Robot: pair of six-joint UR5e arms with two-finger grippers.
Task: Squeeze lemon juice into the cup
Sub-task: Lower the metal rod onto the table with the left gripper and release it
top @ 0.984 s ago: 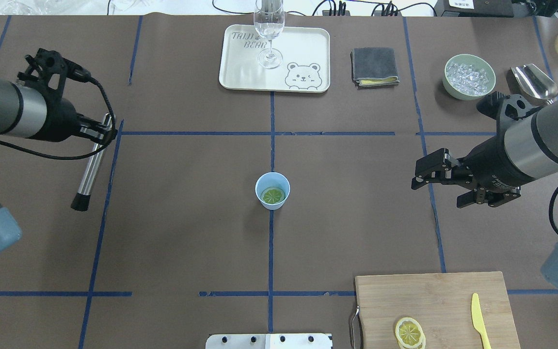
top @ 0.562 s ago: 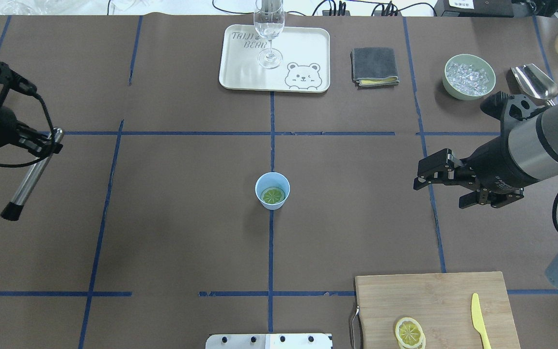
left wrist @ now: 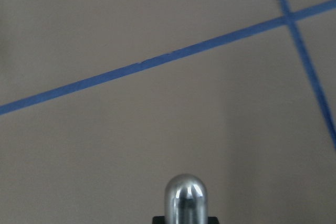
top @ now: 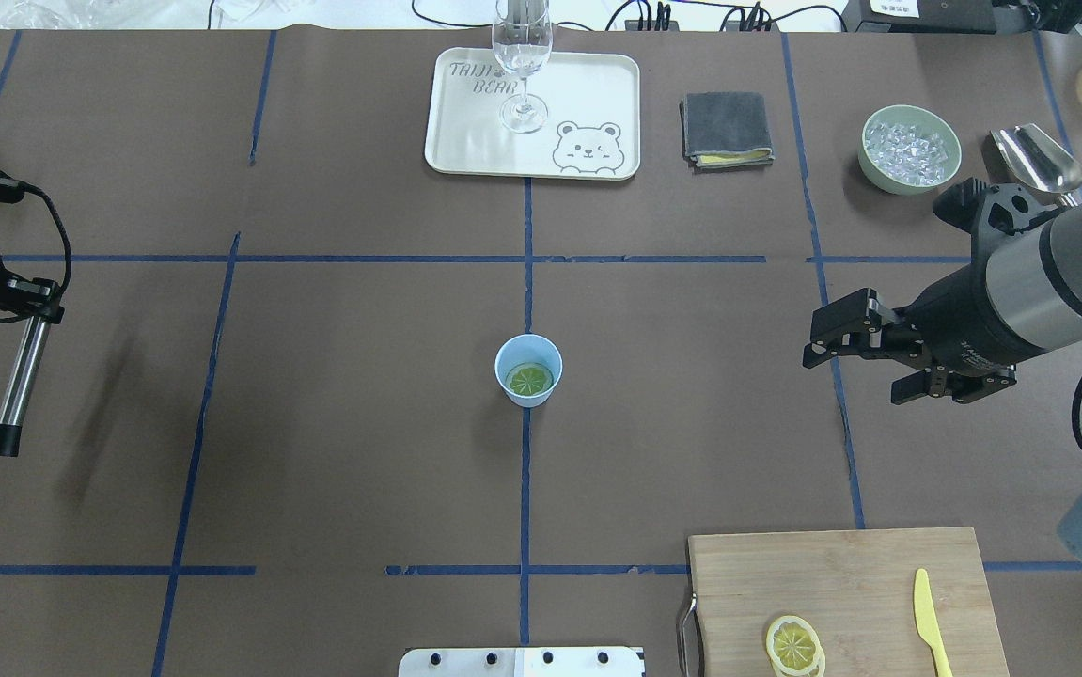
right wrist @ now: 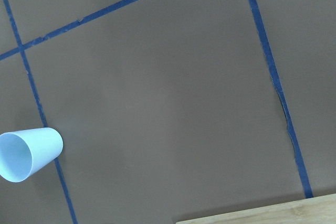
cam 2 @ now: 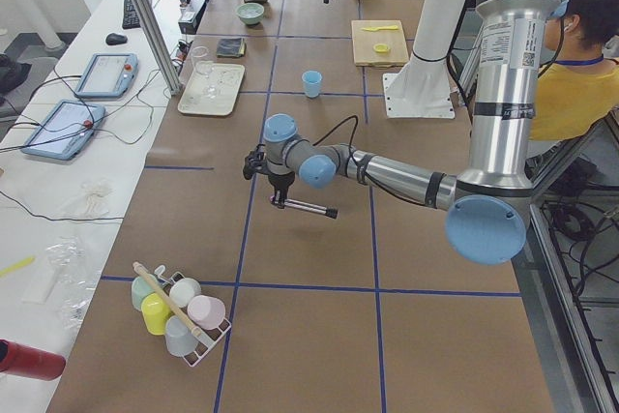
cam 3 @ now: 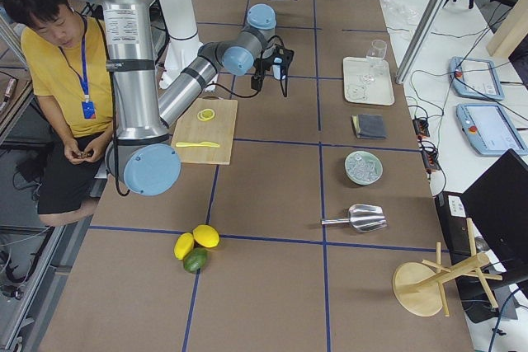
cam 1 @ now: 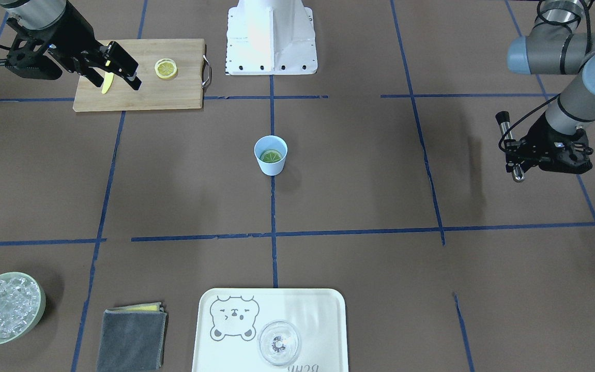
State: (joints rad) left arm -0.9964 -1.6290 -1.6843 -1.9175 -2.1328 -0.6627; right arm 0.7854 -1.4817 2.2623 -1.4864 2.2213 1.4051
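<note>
The light blue cup stands upright at the table's middle, on the blue centre line. It also shows in the front view and low left in the right wrist view. The lemon lies inside it, round cut face with segment lines up, looking greenish-yellow. My right gripper is open and empty, well to the right of the cup, above the table. My left gripper is at the far left edge of the top view, shut on a metal muddler with a black tip, whose rounded end shows in the left wrist view.
A wooden cutting board at the front right holds a thin lemon slice and a yellow knife. At the back stand a tray with a clear glass, a folded cloth, a green bowl of ice and a metal scoop.
My left arm has swung far to the left with the muddler, out to the top view's edge. The right gripper, cup and lemon have hardly moved.
</note>
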